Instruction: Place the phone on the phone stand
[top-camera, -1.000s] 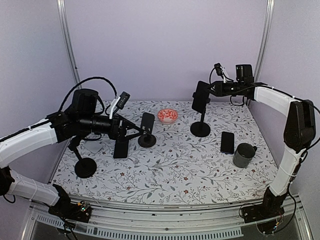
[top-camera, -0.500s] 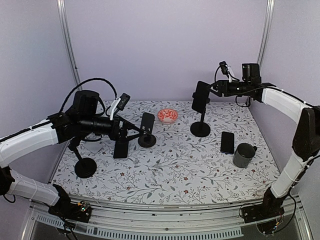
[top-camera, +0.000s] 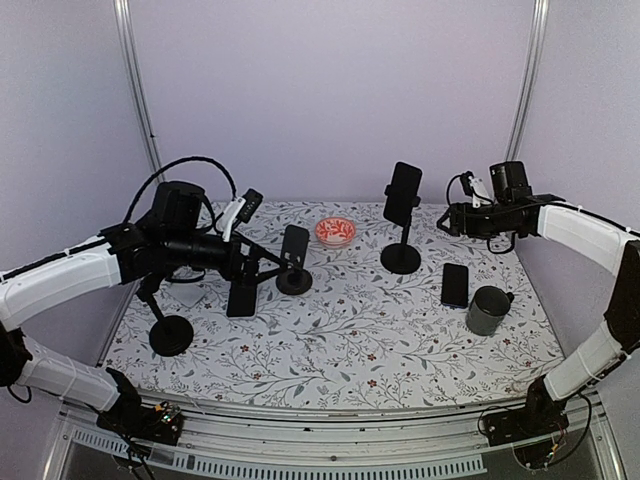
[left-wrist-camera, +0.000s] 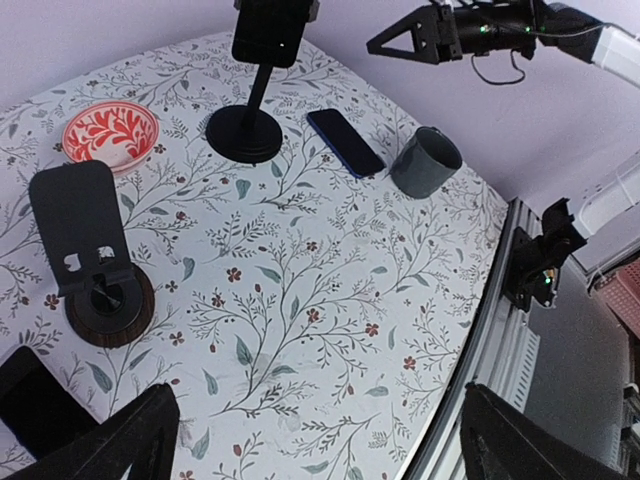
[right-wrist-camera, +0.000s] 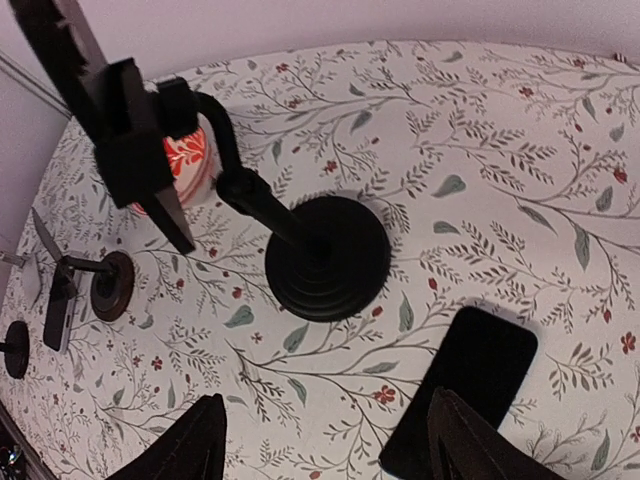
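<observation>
A black phone (top-camera: 403, 193) stands upright in the cradle of the tall black phone stand (top-camera: 401, 257) at the back middle; nothing holds it. My right gripper (top-camera: 446, 220) hangs open to the right of it, apart from phone and stand. In the right wrist view the open gripper (right-wrist-camera: 330, 450) looks down on the stand's round base (right-wrist-camera: 328, 258), and the phone (right-wrist-camera: 60, 30) shows edge-on at the upper left. My left gripper (top-camera: 268, 262) is open and empty, hovering near a small stand (top-camera: 294, 262). The left wrist view shows the mounted phone (left-wrist-camera: 270, 30) at the top.
A second phone (top-camera: 455, 285) lies flat beside a grey mug (top-camera: 487, 310) at the right. A red patterned bowl (top-camera: 335, 231) sits at the back. Another phone (top-camera: 241, 297) lies near the small stand, and a low black stand (top-camera: 171, 335) is at the left.
My right gripper has opened, let go of the phone on the tall stand and drawn back to the right and lower. The left arm has stayed put.
</observation>
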